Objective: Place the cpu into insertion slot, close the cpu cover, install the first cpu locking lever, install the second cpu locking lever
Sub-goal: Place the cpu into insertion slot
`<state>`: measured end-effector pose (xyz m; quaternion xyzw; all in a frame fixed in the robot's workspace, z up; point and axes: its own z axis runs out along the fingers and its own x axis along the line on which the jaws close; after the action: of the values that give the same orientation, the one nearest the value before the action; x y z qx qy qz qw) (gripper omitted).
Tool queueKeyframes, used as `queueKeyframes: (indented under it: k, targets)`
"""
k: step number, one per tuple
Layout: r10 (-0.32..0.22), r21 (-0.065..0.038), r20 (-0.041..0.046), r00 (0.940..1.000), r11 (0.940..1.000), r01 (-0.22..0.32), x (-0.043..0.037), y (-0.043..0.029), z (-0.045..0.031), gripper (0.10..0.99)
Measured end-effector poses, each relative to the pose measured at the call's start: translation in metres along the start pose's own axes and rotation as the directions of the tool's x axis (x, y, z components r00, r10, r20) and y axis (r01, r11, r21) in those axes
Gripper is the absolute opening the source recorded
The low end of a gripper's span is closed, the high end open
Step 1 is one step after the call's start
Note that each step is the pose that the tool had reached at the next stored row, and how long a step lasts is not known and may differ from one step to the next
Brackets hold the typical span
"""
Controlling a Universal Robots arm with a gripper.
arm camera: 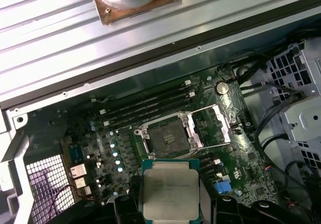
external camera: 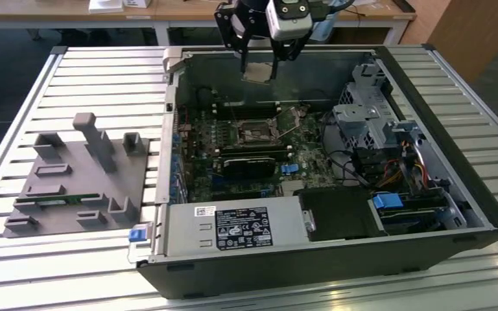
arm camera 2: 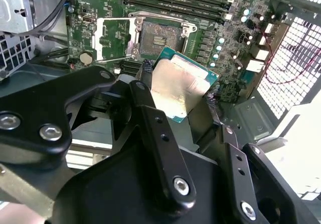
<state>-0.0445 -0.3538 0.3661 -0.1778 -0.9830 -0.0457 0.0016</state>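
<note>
My gripper (external camera: 259, 65) hangs over the far edge of the open computer case and is shut on the cpu (external camera: 258, 73). In both wrist views the cpu (arm camera 2: 180, 86) (arm camera: 170, 189) is a square chip with a silver-grey top, clamped by its edges between black fingers (arm camera 2: 145, 103). It is well above the green motherboard (external camera: 231, 149). The insertion slot (external camera: 253, 134) (arm camera 2: 159, 35) (arm camera: 168, 136) lies bare with its dark centre showing. The cpu cover (arm camera 2: 113, 38) (arm camera: 213, 126), a silver frame with a window, is swung open beside the slot.
A black-labelled power supply box (external camera: 231, 227) fills the case's near corner. A metal drive cage (external camera: 370, 116) with cables stands on the exterior view's right. Long black memory slots (arm camera: 150, 106) run beside the socket. A grey fixture block (external camera: 80, 175) sits on the slatted table.
</note>
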Motion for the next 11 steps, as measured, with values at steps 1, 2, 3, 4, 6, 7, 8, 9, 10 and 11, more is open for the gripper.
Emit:
queueKeyframes:
  k: [1,2,3,4,6,7,8,9,10,11]
  targets:
    - [0.004,0.000,0.0004,1.0000,1.0000,-0.004,0.0001,0.0000,0.0000,0.533]
    - [0.009,0.000,0.0007,1.0000,1.0000,-0.009,0.0002,-0.0001,0.0000,0.533]
    - [0.013,0.000,0.0011,0.9999,0.9999,-0.013,0.0002,-0.0001,0.0000,0.533]
    - [0.017,0.000,0.0015,0.9999,0.9999,-0.017,0.0004,-0.0001,0.0000,0.533]
    - [0.025,-0.001,0.0022,0.9997,0.9997,-0.025,0.0006,-0.0002,0.0001,0.533]
    - [0.029,0.000,0.0025,0.9996,0.9996,-0.029,0.0007,-0.0003,0.0000,0.533]
    - [0.032,-0.001,0.0029,0.9995,0.9995,-0.032,0.0007,-0.0003,0.0001,0.533]
    - [0.036,-0.001,0.0032,0.9993,0.9993,-0.036,0.0008,-0.0003,0.0001,0.533]
    - [0.040,-0.001,0.0035,0.9992,0.9992,-0.040,0.0010,-0.0004,0.0001,0.533]
    - [0.043,-0.001,0.0039,0.9990,0.9991,-0.043,0.0010,-0.0004,0.0001,0.533]
